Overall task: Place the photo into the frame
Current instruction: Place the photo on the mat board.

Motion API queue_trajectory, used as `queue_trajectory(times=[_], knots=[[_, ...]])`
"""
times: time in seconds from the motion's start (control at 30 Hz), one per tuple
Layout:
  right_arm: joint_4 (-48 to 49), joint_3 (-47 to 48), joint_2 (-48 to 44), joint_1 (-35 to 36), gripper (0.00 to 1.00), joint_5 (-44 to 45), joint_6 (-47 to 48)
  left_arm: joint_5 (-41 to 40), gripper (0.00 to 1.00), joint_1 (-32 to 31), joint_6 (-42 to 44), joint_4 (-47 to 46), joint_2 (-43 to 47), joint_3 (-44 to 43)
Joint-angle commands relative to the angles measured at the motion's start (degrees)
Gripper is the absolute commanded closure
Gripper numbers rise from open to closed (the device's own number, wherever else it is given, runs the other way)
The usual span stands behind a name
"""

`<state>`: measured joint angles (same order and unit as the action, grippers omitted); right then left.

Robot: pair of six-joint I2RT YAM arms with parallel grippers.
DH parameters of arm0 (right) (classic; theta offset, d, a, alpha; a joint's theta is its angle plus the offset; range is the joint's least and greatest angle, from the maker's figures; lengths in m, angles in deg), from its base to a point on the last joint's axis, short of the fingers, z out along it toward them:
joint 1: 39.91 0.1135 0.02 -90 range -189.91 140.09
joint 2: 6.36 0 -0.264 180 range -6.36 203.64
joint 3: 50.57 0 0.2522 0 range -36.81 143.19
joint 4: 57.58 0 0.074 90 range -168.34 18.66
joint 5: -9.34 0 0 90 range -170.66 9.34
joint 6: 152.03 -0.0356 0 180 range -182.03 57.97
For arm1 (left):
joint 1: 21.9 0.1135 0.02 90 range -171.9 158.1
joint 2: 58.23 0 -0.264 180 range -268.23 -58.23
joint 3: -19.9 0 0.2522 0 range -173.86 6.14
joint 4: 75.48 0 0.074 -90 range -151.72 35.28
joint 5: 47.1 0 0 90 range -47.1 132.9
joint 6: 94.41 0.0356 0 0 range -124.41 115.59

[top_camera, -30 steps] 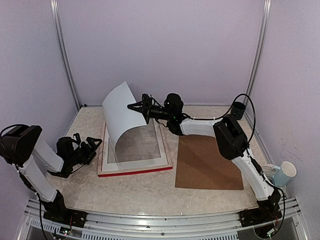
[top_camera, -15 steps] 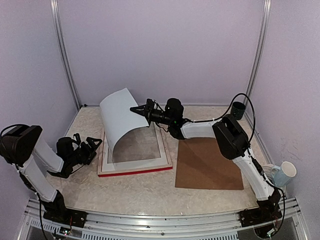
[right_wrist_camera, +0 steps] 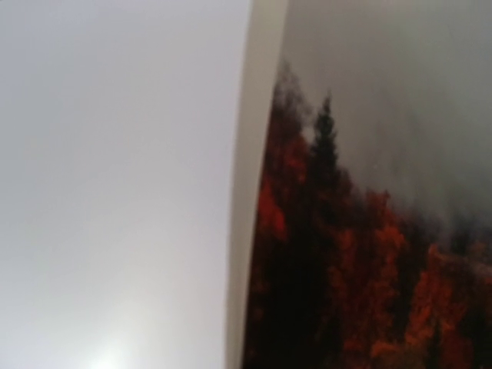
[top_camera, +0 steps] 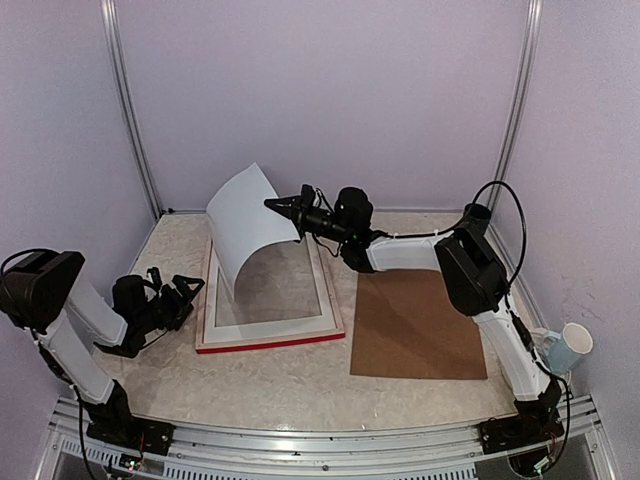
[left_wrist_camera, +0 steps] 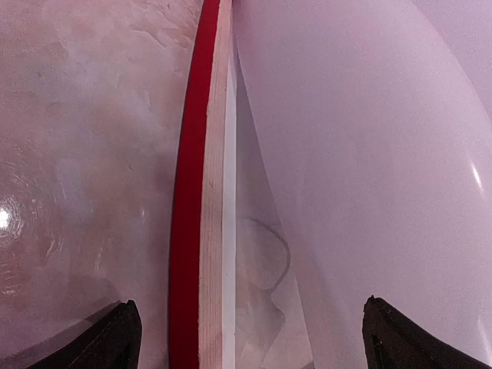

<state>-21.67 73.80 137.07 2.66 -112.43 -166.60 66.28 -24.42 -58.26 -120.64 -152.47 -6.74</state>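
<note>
1. Right gripper (top_camera: 283, 207): jaws pinched together on the raised right edge of the photo (top_camera: 245, 225), holding that edge well above the table (top_camera: 300, 385).
2. The photo is bowed into an arch with its white back outward. The printed side faces in and down (your right wrist view shows red trees under grey sky, close up). Its low edge appears to rest inside the frame (top_camera: 268, 342), toward the left rail.
3. The frame lies flat, with a brown panel (top_camera: 415, 325) just beside it on the right.
4. Left gripper (top_camera: 172, 292): jaws wide apart, empty, low beside the frame's left rail.
5. Step in hand, by my reading: laying the photo into the opening. Next, lower the held edge toward the right rail so the sheet flattens inside. Release only once no edge rides over a rail.
</note>
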Motion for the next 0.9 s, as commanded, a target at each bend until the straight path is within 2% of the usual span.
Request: queue_trajectory(times=[0.0, 0.13, 0.5, 0.63, 0.87], knots=[[-0.92, -4.9, -6.04, 0.21, 0.89, 3.69, 3.76, 0.4, 0.01, 0.5, -0.2, 2.31, -0.17, 1.28], [-0.68, -12.14, -10.03, -0.12, 0.9, 7.47, 4.62, 0.62, 0.01, 0.5, -0.22, 2.23, -0.35, 1.28], [-10.91, -21.14, -18.47, -0.28, 0.89, 11.56, 14.68, 0.76, 0.01, 0.5, -0.21, 2.31, 0.02, 1.36], [-16.94, -22.03, -21.02, -0.66, 0.88, 13.24, 19.47, 0.87, 0.01, 0.5, -0.29, 2.36, 0.11, 1.37], [-29.28, -18.22, -21.46, -0.69, 0.84, 12.84, 26.61, 0.94, 0.01, 0.5, -0.39, 2.4, 0.1, 1.41]])
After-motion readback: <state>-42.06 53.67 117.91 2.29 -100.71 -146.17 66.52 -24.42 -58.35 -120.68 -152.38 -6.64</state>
